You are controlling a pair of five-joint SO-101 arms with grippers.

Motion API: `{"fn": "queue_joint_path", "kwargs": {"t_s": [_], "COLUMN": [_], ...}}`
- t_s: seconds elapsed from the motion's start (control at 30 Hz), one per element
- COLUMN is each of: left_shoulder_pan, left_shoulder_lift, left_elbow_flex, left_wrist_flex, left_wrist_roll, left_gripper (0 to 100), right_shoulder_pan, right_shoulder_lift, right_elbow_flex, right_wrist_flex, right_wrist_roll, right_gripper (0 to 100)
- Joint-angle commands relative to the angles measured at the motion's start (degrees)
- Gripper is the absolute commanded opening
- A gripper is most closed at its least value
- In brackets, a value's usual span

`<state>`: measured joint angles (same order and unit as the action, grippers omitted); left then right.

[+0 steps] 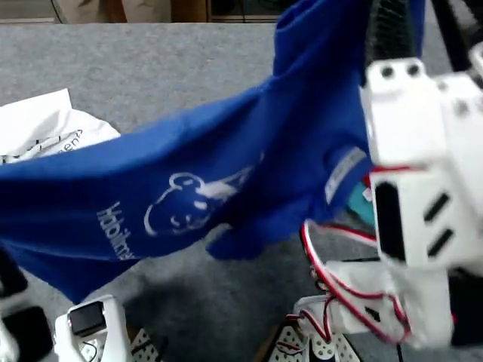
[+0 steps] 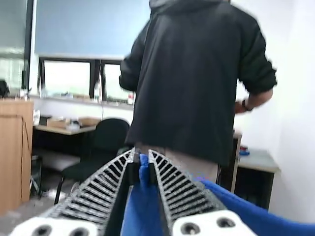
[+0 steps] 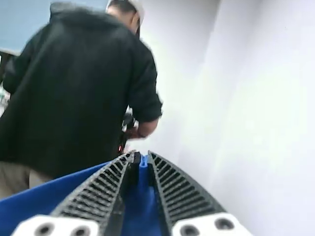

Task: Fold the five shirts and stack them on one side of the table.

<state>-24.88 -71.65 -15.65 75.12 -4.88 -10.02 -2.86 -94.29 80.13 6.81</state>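
Closest to your overhead camera, a white arm [image 1: 423,188] fills the right of the view, with red and white wires [image 1: 332,279] looping beneath it; you cannot tell from there which side it belongs to. Your blue shirt [image 1: 189,173] hangs in the air above the grey table [image 1: 151,68]. It stretches as a broad band from the upper right, beside that arm, down toward the left edge. Its white printed figure faces up, a white label shows near the collar, and a fold of cloth sags below the middle. Your left gripper [image 2: 143,164] has its ribbed black fingers [image 2: 177,187] pinched on a bunch of the blue cloth, which pokes up between the tips. Your right gripper [image 3: 140,160] is likewise clamped on a blue edge, the cloth squeezed between its tips. At the table's left, a white shirt [image 1: 45,128] lies crumpled on the surface, partly hidden by the blue one.
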Motion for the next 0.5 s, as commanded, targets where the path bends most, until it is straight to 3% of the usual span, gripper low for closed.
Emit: {"fn": "queue_joint_path", "kwargs": {"t_s": [0.0, 0.3, 0.47], "left_shoulder_pan": [-0.1, -0.1, -2.1], "left_shoulder_lift": [0.6, 0.7, 0.5], "left_elbow_flex": [-2.9, -2.5, 1.8], "left_wrist_flex": [-1.3, -0.9, -1.0], "left_wrist_roll": [0.4, 0.1, 0.0], "left_gripper": [2, 2, 2], "right_shoulder_pan": [1.5, 1.5, 1.4], "right_shoulder_lift": [-0.3, -0.4, -0.5], "right_elbow_flex": [0.8, 16.6, 17.7], "right_wrist_flex": [-1.3, -8.9, -12.0], "right_wrist_roll": [-0.1, -0.3, -0.3], "right_gripper": [0.4, 0.4, 0.4]}}
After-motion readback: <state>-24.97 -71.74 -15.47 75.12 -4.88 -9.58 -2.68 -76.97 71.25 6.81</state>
